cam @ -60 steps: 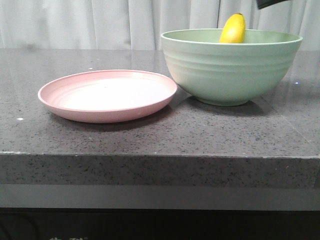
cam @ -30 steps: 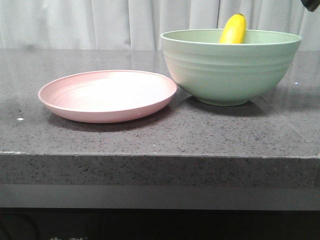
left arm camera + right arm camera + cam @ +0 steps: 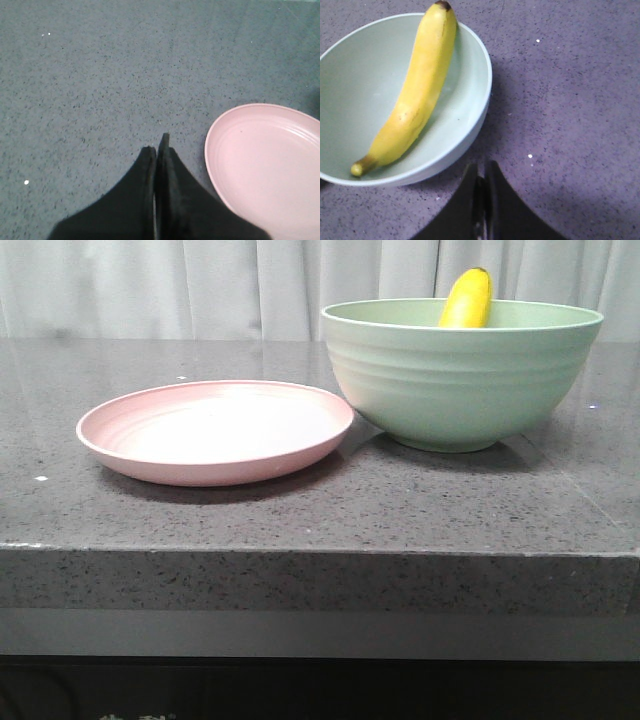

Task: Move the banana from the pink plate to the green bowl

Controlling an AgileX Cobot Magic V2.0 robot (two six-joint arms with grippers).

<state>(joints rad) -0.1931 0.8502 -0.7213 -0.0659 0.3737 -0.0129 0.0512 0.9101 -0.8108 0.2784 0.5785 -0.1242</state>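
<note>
The yellow banana (image 3: 467, 298) lies inside the green bowl (image 3: 460, 375), one end sticking up over the far rim. In the right wrist view the banana (image 3: 417, 90) leans along the bowl's inner wall (image 3: 365, 80). The pink plate (image 3: 215, 430) sits empty to the left of the bowl, and its edge shows in the left wrist view (image 3: 265, 165). My left gripper (image 3: 157, 145) is shut and empty over bare counter beside the plate. My right gripper (image 3: 482, 167) is shut and empty, above the counter just outside the bowl's rim. Neither gripper shows in the front view.
The dark speckled stone counter (image 3: 320, 520) has its front edge close to the camera. A white curtain (image 3: 200, 280) hangs behind. The plate and bowl nearly touch.
The right arm, seen at the top right corner a second ago, has left the front view. The banana, bowl and plate have not moved.
</note>
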